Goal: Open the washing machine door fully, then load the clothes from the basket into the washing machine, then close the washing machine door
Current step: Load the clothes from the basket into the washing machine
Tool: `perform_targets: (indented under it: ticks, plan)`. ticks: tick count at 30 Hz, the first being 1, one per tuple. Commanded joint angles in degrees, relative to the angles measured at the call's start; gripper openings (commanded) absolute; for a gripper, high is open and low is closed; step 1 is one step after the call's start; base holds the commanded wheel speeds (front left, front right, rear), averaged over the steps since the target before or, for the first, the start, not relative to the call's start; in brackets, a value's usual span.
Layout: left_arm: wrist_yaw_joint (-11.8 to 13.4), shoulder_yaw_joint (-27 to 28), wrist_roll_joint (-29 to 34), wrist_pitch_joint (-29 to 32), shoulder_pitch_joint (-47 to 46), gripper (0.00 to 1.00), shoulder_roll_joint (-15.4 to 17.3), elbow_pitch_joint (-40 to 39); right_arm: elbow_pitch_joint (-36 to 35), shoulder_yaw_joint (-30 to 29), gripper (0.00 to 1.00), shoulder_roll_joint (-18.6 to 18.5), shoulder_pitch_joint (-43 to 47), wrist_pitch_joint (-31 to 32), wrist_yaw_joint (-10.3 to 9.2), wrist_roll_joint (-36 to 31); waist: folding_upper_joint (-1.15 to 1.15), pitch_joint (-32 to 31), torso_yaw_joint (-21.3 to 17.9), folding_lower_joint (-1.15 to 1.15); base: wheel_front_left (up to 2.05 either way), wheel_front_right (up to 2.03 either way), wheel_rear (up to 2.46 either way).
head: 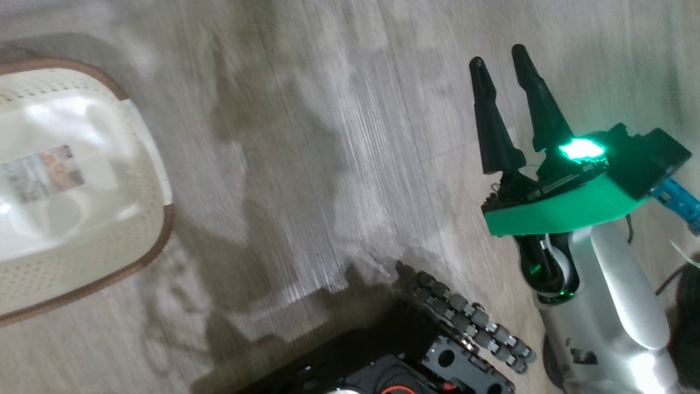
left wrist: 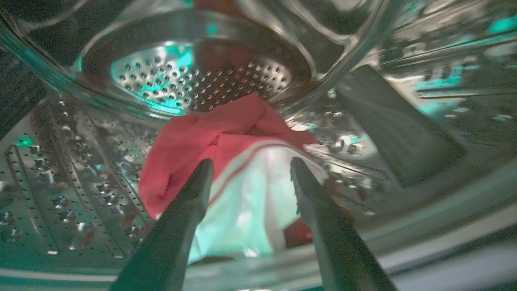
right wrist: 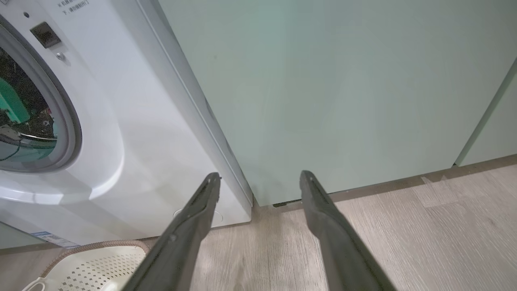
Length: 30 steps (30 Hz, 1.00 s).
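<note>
The left gripper (left wrist: 251,161) hung open over the red-and-white cloth (left wrist: 226,133) in the drum (left wrist: 80,161); with the basket (head: 153,180) seemingly bare, withdrawing and shutting the washing machine (right wrist: 121,121) should follow.

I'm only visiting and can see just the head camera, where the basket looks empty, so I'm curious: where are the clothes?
Observer: The left wrist view shows a red and white garment lying inside the metal drum.
Operator: Is a hand holding it?
Observer: No. The left gripper is open, with its fingers spread apart in front of the cloth and clamping nothing.
Operator: And the hand that I can see, what does it face?
Observer: In the right wrist view the right gripper is open. It points at the seam where the washing machine meets a pale green cabinet.
</note>
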Motion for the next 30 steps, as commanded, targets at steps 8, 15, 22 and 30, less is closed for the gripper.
perform_targets:
  ticks: [8,15,22,30]
  plan:
    - [6.04,6.47,-5.45,-10.86,19.35,1.00,-1.55,-14.95,-0.51,-2.46,1.00,-0.19,3.54,-0.53,0.00,-4.47,0.00,-7.98,6.69,0.00,0.00,0.00,0.00]
    - [10.07,9.65,-8.97,-17.29,35.69,1.00,-5.53,-28.16,-0.34,-4.93,1.00,-0.19,4.91,-0.53,0.00,-7.71,0.00,-12.22,10.96,0.00,0.00,0.00,0.00]
    - [12.84,10.55,-10.21,-22.35,51.64,1.00,-10.00,-39.27,0.31,-7.37,1.00,-0.19,5.99,-0.53,0.00,-11.17,0.00,-16.80,15.39,0.00,0.00,0.00,0.00]
    - [12.48,8.33,-8.62,-24.27,65.80,1.00,-15.22,-43.78,1.34,-10.07,1.00,-0.19,7.87,1.33,0.00,-14.59,0.00,-24.17,18.87,0.00,0.00,0.00,0.00]
